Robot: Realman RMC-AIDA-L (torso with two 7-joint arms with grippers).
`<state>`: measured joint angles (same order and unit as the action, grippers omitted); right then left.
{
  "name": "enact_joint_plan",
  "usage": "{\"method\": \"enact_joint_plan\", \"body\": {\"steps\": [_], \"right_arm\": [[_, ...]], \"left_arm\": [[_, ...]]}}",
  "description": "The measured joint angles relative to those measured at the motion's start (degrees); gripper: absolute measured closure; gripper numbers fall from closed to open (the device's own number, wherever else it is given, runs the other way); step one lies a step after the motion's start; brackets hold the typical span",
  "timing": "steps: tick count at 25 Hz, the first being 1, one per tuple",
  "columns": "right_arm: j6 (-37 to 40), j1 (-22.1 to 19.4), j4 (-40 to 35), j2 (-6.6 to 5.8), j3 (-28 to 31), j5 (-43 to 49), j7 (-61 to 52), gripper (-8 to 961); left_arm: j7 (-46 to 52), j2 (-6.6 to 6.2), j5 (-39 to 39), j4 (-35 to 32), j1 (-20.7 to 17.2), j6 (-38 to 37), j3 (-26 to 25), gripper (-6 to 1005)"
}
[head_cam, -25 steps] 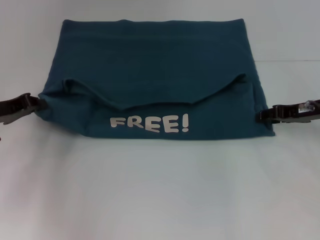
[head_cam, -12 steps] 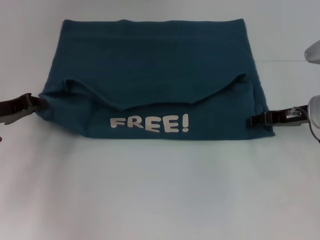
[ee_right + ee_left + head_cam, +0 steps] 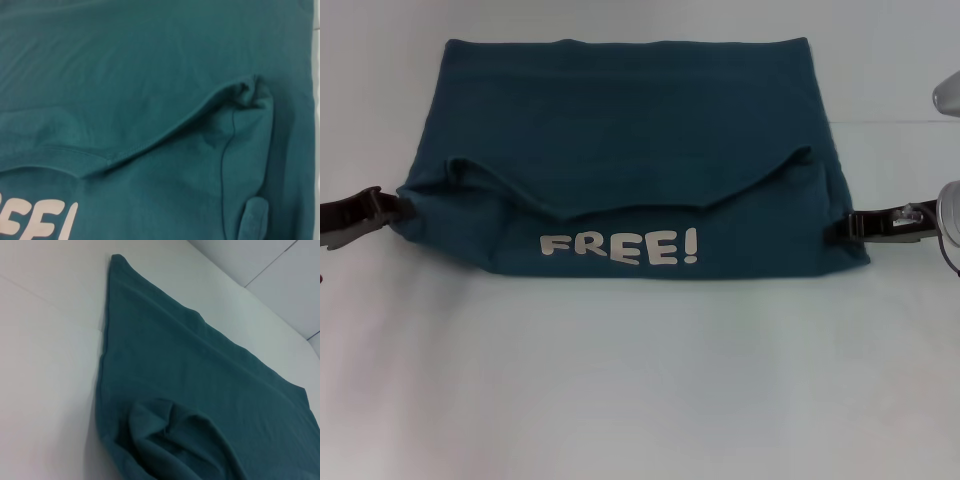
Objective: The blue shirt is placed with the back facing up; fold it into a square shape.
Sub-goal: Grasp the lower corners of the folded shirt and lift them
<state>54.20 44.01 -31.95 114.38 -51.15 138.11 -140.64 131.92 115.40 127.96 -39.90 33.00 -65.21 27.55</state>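
Note:
The blue shirt (image 3: 630, 120) lies flat on the white table, folded into a wide block. Its near part is turned over, so the white "FREE!" lettering (image 3: 620, 247) faces up below a curved hem. My left gripper (image 3: 402, 208) grips the shirt's near left corner. At the right edge, level with the lettering, is my right gripper (image 3: 842, 228). The left wrist view shows the shirt (image 3: 190, 370) with a bunched fold close by. The right wrist view is filled by the shirt (image 3: 125, 75), with a puckered corner and part of the lettering (image 3: 45, 220).
The white table (image 3: 640, 380) stretches bare in front of the shirt and on both sides. A grey-white part of the right arm (image 3: 948, 100) shows at the right border.
Half a second ago my right gripper reached in over the shirt's right edge. It has since drawn back to the right and sits at the edge. The left gripper and shirt have stayed still.

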Motion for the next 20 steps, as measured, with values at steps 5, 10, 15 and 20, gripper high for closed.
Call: {"method": "enact_joint_plan", "body": {"steps": [5, 10, 15, 20], "right_arm": [[0.52, 0.12, 0.04, -0.14, 0.0, -0.01, -0.05, 820], [2.88, -0.24, -0.86, -0.28, 0.29, -0.04, -0.42, 896], [15.07, -1.39, -4.35, -2.21, 1.22, 0.17, -1.07, 896], [26.46, -4.47, -9.24, -4.22, 2.29, 0.2, -2.21, 895]], "left_arm": [[0.0, 0.0, 0.0, 0.0, -0.03, 0.0, -0.04, 998], [-0.2, -0.04, 0.08, -0.14, -0.11, -0.93, -0.04, 998], [-0.14, -0.66, 2.41, -2.12, -1.04, -8.48, -0.16, 999], [0.96, -1.58, 5.63, -6.59, -3.5, -18.73, -0.35, 999]]}}
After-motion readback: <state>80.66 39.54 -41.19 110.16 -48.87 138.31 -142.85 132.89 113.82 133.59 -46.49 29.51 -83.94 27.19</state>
